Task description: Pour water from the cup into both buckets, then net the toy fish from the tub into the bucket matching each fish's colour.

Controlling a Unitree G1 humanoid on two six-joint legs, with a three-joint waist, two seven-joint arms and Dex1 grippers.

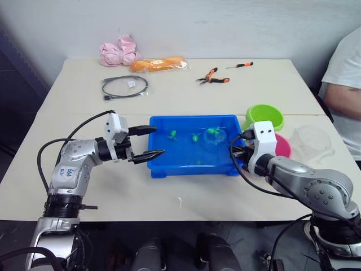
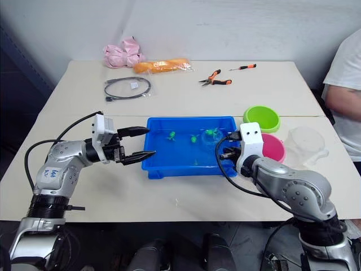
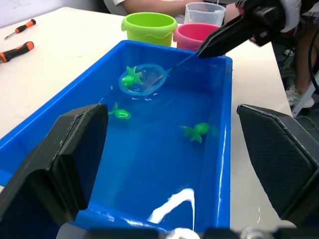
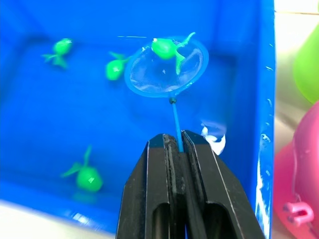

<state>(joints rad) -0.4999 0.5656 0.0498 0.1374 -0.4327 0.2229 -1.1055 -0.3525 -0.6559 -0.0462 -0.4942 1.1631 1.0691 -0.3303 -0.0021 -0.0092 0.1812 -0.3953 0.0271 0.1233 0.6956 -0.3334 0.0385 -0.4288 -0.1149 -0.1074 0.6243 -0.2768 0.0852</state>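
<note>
Right gripper (image 4: 175,149) clamped tight on thin stick of small blue-rimmed mesh net (image 4: 166,73), hoop in shallow bright blue plastic tub (image 1: 161,169) under a tiny green plastic fish (image 4: 164,49), probably for lifting toward lime green round pail (image 1: 265,116). Left gripper (image 1: 151,142) wide open, empty, beside tub's end.

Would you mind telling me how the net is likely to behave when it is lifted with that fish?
The net hangs on a thin stick, so it will probably flex. Its hoop looks shallow, and the green fish sits near its rim, so it could slip off if tilted.
</note>
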